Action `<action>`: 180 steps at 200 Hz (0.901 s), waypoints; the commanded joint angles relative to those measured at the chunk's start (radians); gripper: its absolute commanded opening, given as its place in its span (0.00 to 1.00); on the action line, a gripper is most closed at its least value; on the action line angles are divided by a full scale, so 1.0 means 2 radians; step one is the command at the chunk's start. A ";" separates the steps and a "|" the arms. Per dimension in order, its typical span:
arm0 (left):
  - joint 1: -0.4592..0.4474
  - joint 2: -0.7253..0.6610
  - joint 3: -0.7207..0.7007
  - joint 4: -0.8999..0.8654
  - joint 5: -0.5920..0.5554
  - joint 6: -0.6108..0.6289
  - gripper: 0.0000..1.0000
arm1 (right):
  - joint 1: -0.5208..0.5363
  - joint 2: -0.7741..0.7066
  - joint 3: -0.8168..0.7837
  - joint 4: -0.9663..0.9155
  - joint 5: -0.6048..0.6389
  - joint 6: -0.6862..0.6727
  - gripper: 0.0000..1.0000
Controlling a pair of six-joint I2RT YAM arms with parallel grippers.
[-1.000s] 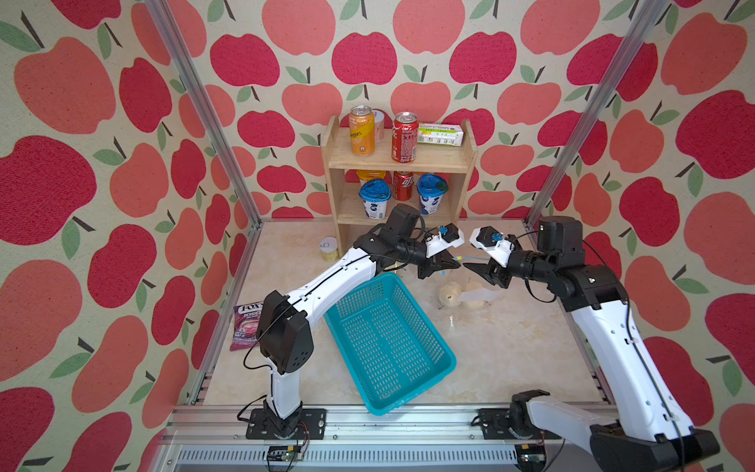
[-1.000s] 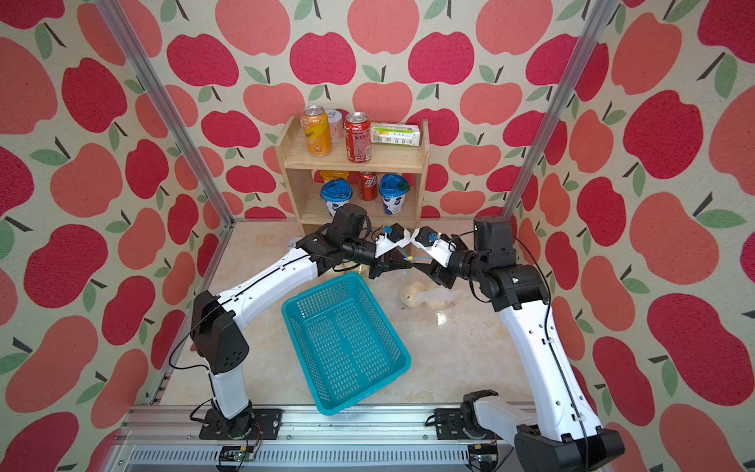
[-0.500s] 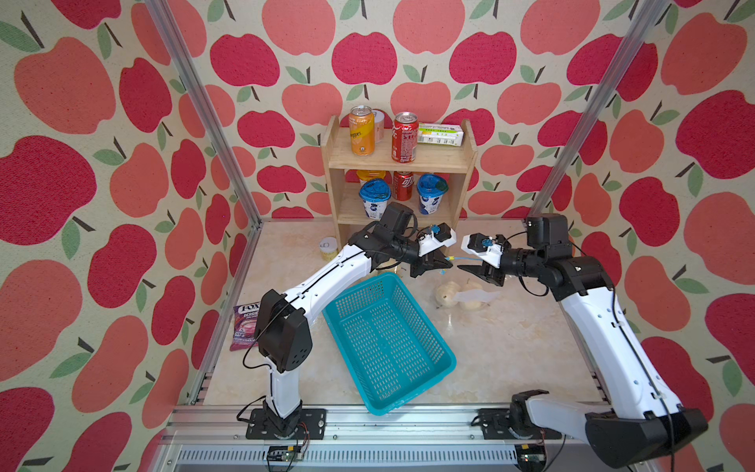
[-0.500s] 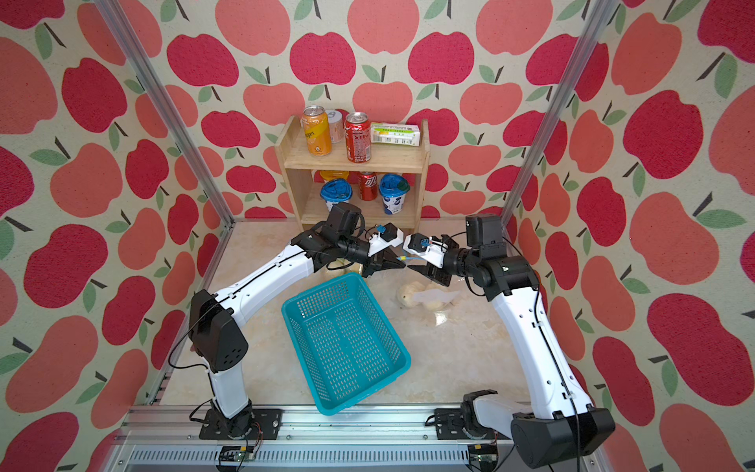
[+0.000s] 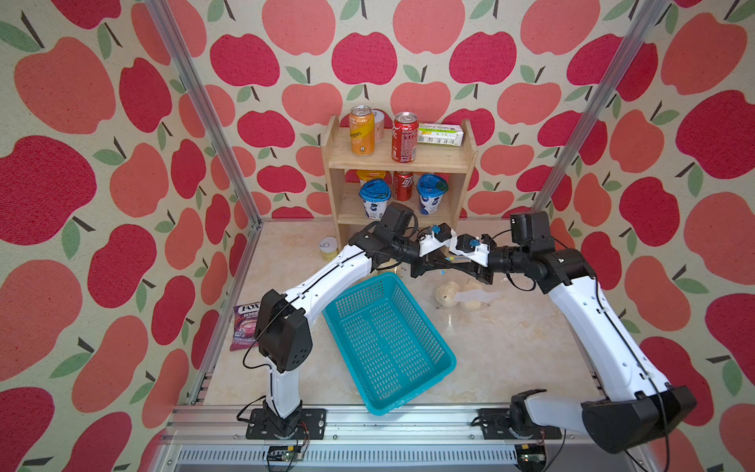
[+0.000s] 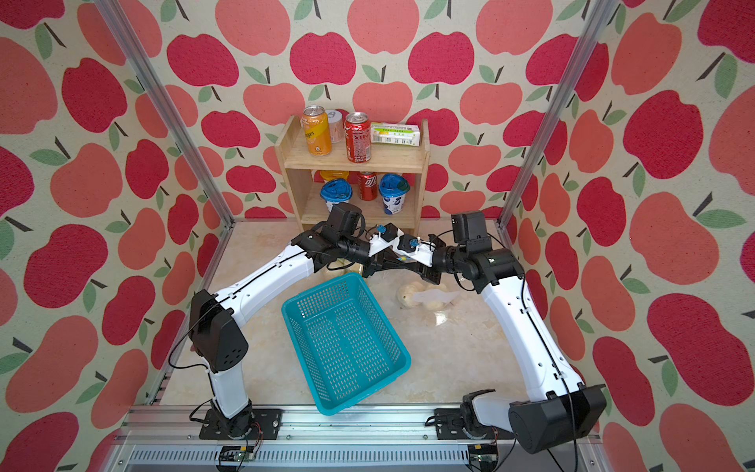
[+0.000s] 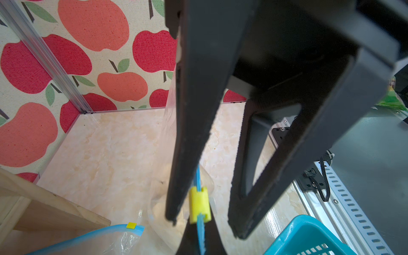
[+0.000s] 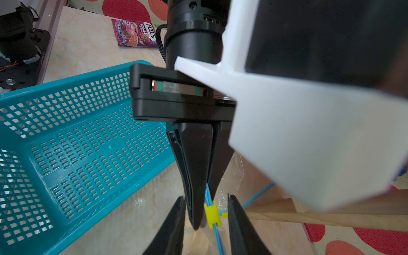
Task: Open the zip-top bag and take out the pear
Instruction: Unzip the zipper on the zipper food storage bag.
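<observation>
PEAR STILL BAGGED: The pale pear (image 5: pixel 446 293) is seen inside the clear zip-top bag (image 5: pixel 476 296). The bag hangs just beside the teal basket (image 5: pixel 384 347), on the side toward the right arm. Whether its bottom rests on the tabletop (image 5: pixel 510 347) cannot be told. The bag's blue zip strip (image 8: pixel 217 238) is clamped in the fully closed left gripper (image 8: pixel 197 220), above the basket's far corner. The yellow slider (image 8: pixel 212 215) is straddled by the right gripper (image 8: pixel 205 197), whose fingers are held narrowly apart around it without yet pinching it. Within the last second the right gripper has been brought in against the left one and its fingers have been drawn closer together. The slider is therefore judged about to be pinched. The zip is taken as not yet drawn, and the pear remains to be removed. A candy packet (image 5: pixel 247 327) is left lying beyond the basket's opposite side.
</observation>
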 commanded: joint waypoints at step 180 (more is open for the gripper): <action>0.095 0.000 -0.030 0.189 -0.161 -0.257 0.00 | -0.150 -0.142 -0.091 -0.016 0.217 0.232 0.00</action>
